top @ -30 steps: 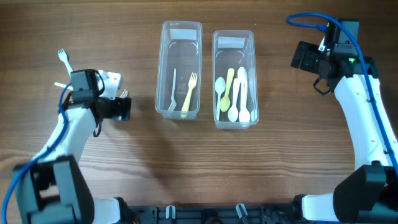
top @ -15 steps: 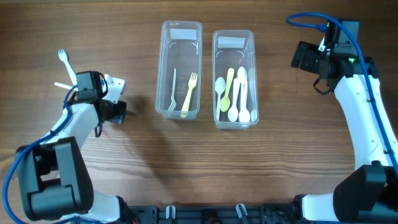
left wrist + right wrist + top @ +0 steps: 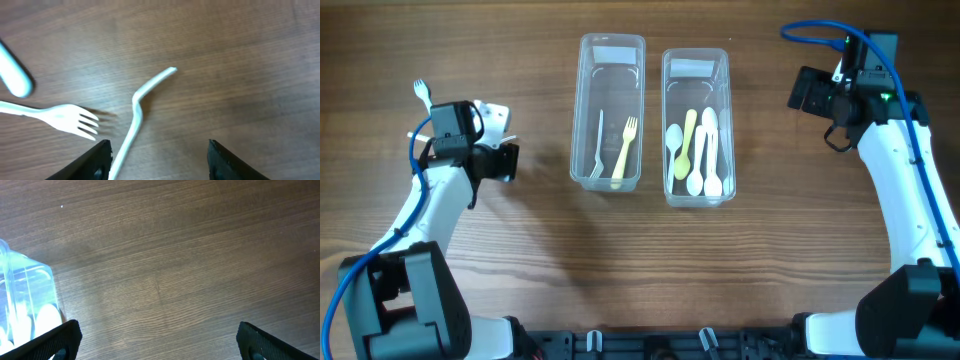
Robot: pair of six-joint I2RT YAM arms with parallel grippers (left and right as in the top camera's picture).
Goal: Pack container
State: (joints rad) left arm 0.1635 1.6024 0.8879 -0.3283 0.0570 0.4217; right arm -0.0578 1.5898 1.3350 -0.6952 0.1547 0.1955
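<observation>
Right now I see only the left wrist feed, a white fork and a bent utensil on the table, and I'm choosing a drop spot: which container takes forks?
Observer: The left container holds a yellow fork beside a clear utensil.
Operator: And the other one?
Observer: The right container holds only spoons, white and yellow.
Operator: Is the other arm in my way?
Observer: No, the right arm is off to the right of both containers, touching neither.
</observation>
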